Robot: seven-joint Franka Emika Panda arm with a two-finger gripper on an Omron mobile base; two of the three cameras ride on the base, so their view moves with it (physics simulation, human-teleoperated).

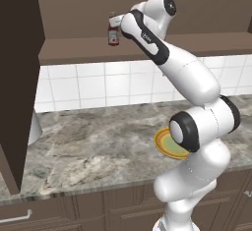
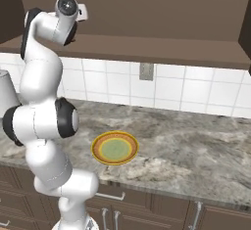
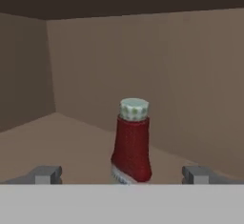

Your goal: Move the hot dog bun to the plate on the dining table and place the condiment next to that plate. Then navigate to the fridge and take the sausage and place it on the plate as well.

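The condiment [image 3: 131,144], a slim red ketchup bottle with a pale cap, stands upright on the floor of an open brown wall cabinet [image 1: 74,50]. In the left base view the condiment [image 1: 113,34] sits on that shelf right at the end of my raised arm. My gripper [image 3: 122,175] is open, its two grey fingertips [image 3: 47,174] wide apart on either side of the bottle's base and clear of it. The hot dog bun, the dining table, the fridge and the sausage are out of view.
A yellow plate with a greenish centre [image 2: 115,148] lies on the marble counter [image 2: 196,146] below, partly behind my arm as the yellow plate [image 1: 163,146]. An open dark cabinet door [image 1: 15,77] hangs at the left. A pale grey object [image 2: 7,94] stands at the counter's left end.
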